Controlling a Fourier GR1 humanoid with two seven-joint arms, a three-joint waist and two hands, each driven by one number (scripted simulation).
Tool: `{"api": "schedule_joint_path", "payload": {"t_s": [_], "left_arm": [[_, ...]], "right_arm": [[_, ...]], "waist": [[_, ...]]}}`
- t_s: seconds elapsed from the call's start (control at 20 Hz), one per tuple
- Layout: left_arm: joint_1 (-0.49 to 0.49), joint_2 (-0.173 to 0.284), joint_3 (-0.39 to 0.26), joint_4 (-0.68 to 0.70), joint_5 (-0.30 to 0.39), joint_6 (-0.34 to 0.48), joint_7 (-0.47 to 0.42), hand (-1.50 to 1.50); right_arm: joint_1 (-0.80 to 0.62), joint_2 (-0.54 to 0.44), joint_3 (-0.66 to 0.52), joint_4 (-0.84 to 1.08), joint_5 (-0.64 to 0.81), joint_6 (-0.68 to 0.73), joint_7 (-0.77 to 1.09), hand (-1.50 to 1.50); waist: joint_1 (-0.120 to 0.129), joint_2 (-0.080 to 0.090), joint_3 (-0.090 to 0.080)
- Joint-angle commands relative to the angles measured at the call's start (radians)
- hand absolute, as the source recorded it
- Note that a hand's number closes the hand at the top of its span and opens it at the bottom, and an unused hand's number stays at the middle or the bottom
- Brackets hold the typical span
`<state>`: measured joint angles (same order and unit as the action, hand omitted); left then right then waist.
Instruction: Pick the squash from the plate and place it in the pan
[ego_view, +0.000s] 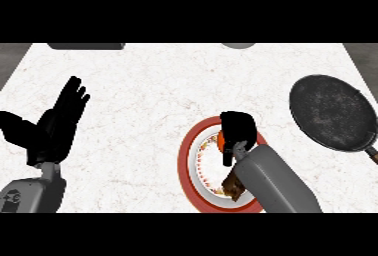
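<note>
A red-rimmed white plate (193, 172) lies near the counter's front, right of centre. My right hand (238, 131) hangs over it with fingers curled downward, hiding the plate's back right part. A small patch of orange, likely the squash (221, 141), peeks out at the hand's left side; whether the fingers close on it is hidden. A brown bit (233, 186) shows beside the forearm on the plate. The dark round pan (332, 112) sits at the right, with nothing in it. My left hand (55, 125) rests open at the left, fingers up.
The pan's handle (372, 152) points toward the front right edge. A dark object (85, 46) and a grey one (238, 45) sit at the counter's far edge. White marble counter (148, 100) stretches between my hands.
</note>
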<state>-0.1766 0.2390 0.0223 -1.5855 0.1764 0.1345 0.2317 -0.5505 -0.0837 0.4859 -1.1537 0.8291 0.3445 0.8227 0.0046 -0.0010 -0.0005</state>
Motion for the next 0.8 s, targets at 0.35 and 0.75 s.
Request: {"api": "schedule_joint_path", "payload": {"t_s": [0.35, 0.75], "left_arm": [[-0.018, -0.055, -0.003, 0.011, -0.054, 0.018, -0.009, 0.0], [-0.009, -0.028, 0.032, -0.025, -0.044, -0.012, 0.04, 0.0]], "right_arm": [[0.025, 0.026, -0.033, 0.138, 0.121, -0.139, -0.226, 1.5], [0.122, -0.023, -0.005, -0.097, 0.166, -0.135, -0.27, 1.5]], "waist": [[-0.002, 0.002, 0.001], [-0.013, -0.002, 0.001]]}}
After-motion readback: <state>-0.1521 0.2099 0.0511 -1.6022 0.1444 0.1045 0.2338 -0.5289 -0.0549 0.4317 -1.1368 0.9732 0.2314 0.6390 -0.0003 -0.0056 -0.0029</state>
